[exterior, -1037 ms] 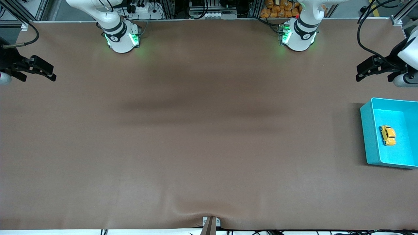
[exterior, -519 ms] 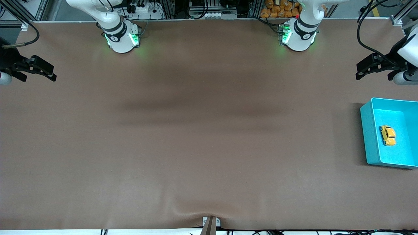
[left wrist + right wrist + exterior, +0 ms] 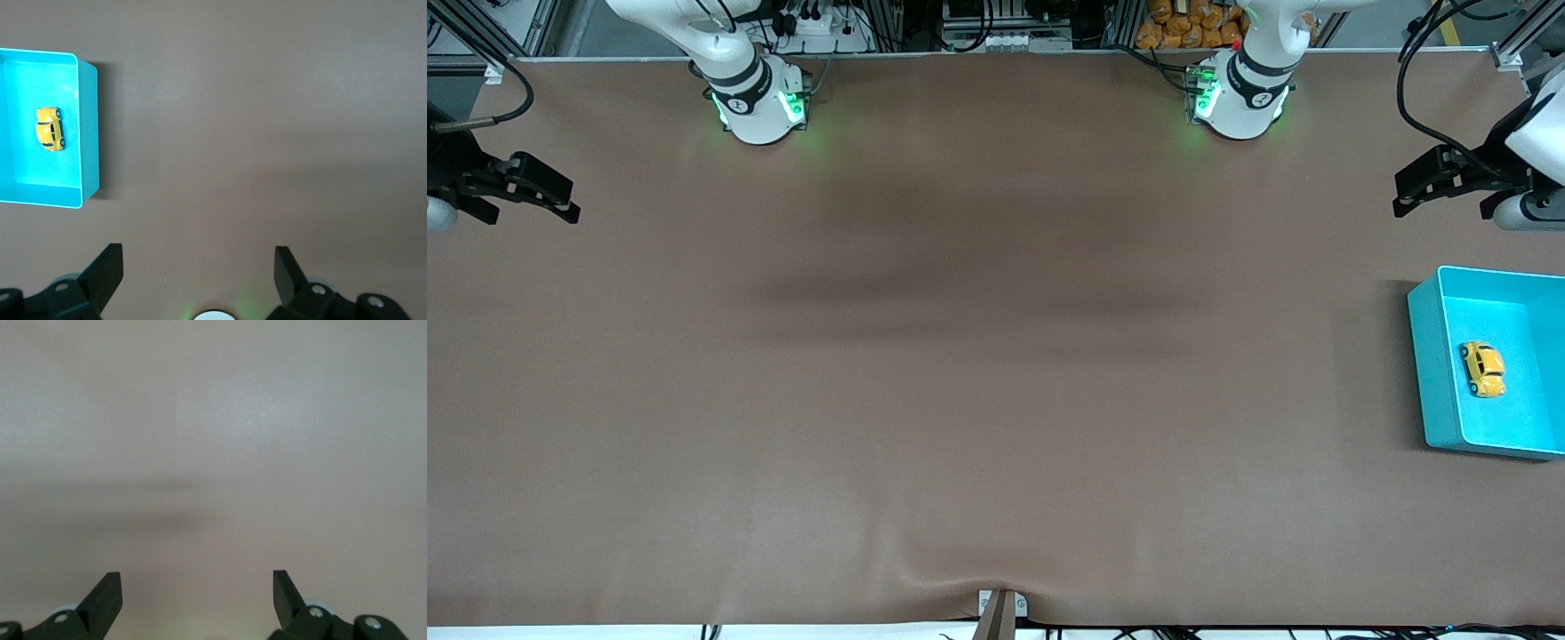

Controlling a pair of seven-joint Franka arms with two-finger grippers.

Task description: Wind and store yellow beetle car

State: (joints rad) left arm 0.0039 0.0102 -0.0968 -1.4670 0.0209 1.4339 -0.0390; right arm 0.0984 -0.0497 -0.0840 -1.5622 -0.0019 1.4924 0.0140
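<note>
The yellow beetle car (image 3: 1482,368) lies inside the turquoise bin (image 3: 1432,373) at the left arm's end of the table. It also shows in the left wrist view (image 3: 50,129), in the bin (image 3: 89,133). My left gripper (image 3: 1414,188) is open and empty, up over the bare table at the left arm's end, apart from the bin; its own view shows it (image 3: 198,270) spread wide. My right gripper (image 3: 551,194) is open and empty, up over the right arm's end of the table, and waits (image 3: 197,593).
The brown table mat (image 3: 978,356) spreads between the arms' bases. A small metal bracket (image 3: 1000,609) sits at the table's edge nearest the front camera. Cables and gear stand past the table's edge by the bases.
My left gripper has not moved. The car, the bin and the right arm have not moved.
</note>
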